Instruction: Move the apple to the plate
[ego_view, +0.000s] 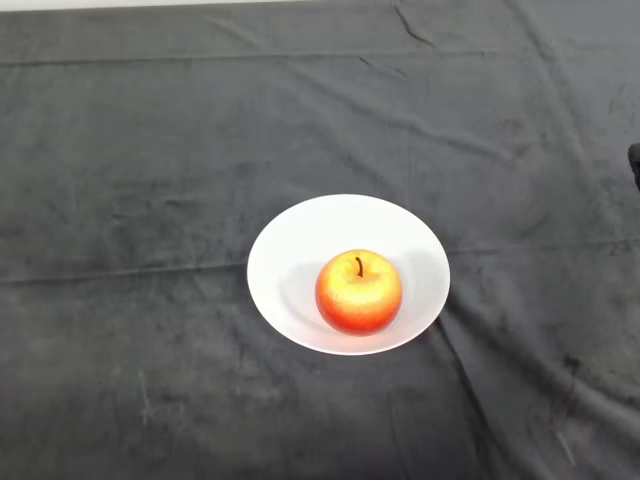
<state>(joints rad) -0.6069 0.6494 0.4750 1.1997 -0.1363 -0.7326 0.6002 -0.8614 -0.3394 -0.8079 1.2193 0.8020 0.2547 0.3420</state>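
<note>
A red and yellow apple (358, 292) with a dark stem stands upright on a round white plate (300, 245). It rests in the plate's near half, a little right of the plate's middle. The plate lies on the dark cloth near the centre of the head view.
The dark cloth (150, 200) covers the whole table, with creases running across it and folds at the lower right. A small dark object (634, 165) shows at the right edge.
</note>
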